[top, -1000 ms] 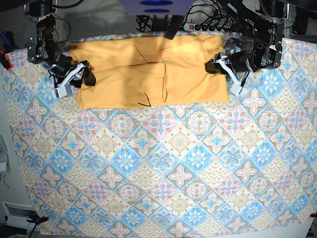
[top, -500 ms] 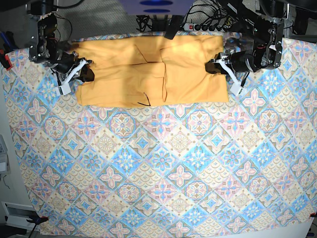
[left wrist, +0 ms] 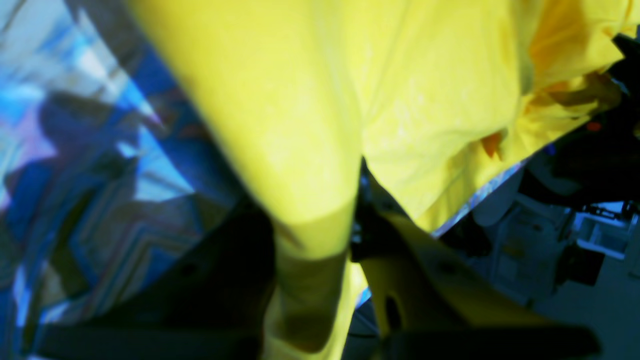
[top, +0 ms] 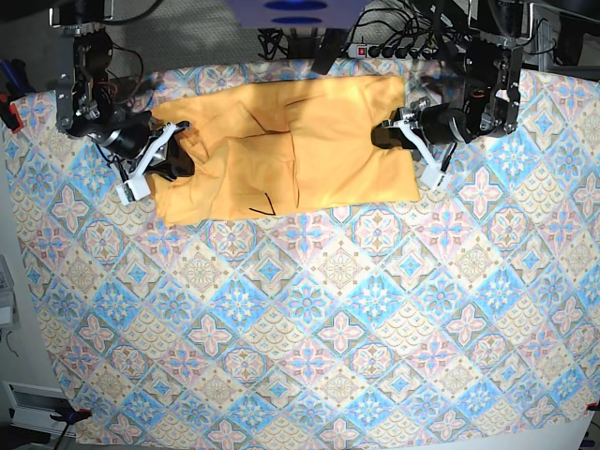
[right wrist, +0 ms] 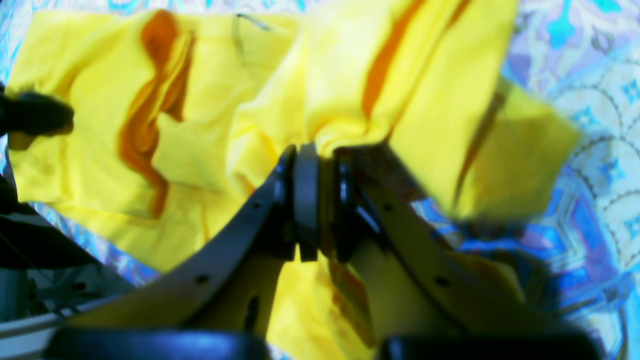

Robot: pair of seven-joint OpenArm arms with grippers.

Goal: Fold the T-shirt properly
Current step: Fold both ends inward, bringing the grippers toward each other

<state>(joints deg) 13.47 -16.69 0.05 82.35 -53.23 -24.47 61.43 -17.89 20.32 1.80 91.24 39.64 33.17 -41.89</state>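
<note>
Both tools were clamped on the T-shirt (top: 309,141): right tool (right wrist: 320,165), left tool (top: 386,131). Ends should be lifted evenly, cloth kept taut over the counter (top: 328,319).

From the left wrist view nearly everything is smeared: the plain yellow-orange cotton T-shirt (left wrist: 310,100) fills the frame out of focus, and the left gripper (left wrist: 320,280) is just 2 dark blurs with cloth between them. The blue-and-pink patterned tablecloth (left wrist: 75,165) there is unreadable. The right wrist view cuts off the right gripper (right wrist: 320,200) at the bottom edge, and the shirt's near flap is blurred.
</note>
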